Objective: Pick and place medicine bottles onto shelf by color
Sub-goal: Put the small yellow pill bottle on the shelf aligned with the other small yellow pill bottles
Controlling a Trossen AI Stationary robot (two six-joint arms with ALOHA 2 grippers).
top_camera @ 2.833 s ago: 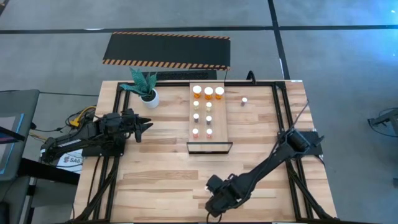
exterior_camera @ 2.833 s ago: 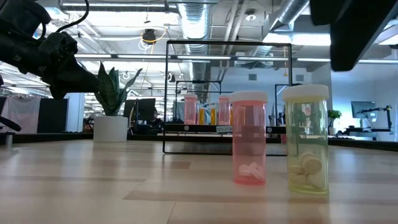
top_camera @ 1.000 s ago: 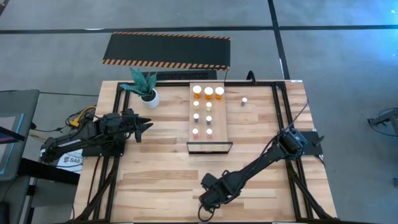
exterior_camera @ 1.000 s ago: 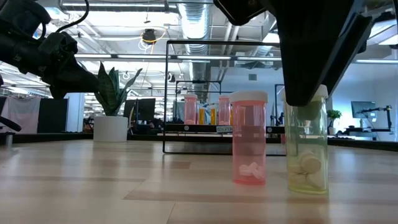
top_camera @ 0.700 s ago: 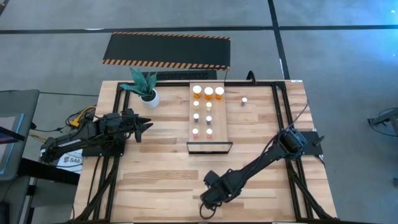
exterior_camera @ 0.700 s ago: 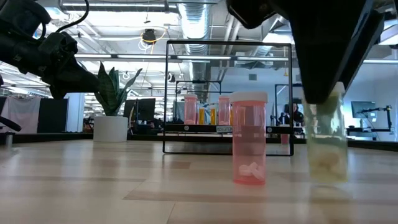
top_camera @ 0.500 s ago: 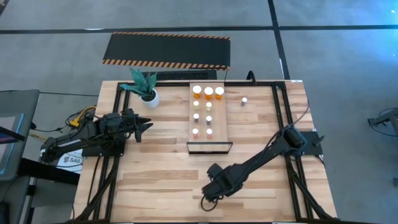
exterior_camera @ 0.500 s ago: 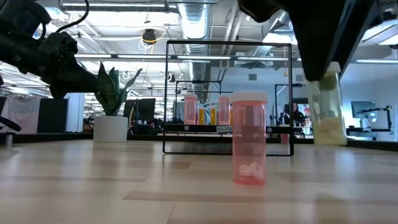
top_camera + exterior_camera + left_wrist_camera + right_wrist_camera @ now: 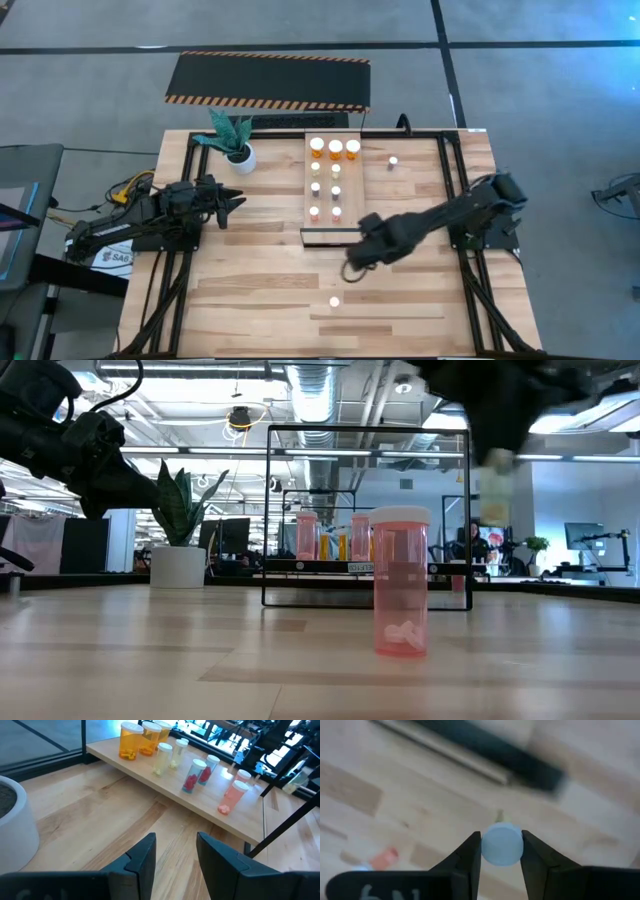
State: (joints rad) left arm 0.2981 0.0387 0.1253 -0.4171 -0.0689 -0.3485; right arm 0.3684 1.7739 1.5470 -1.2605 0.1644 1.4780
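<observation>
Standing alone on the near part of the plank table (image 9: 250,290), a pink bottle (image 9: 400,581) with a white cap sits upright. Above and just beyond it, the right gripper (image 9: 354,268) hangs in the air near the dark-framed end of the shelf (image 9: 352,195), its fingers (image 9: 469,854) clamped on the white cap of a yellowish bottle (image 9: 494,498) lifted clear of the table. Farther back, more capped bottles stand in rows on the shelf, with three larger orange bottles (image 9: 335,149) at its far end. To the left, the left gripper (image 9: 232,202) waits with fingers partly apart, holding nothing, near a white plant pot (image 9: 241,158).
</observation>
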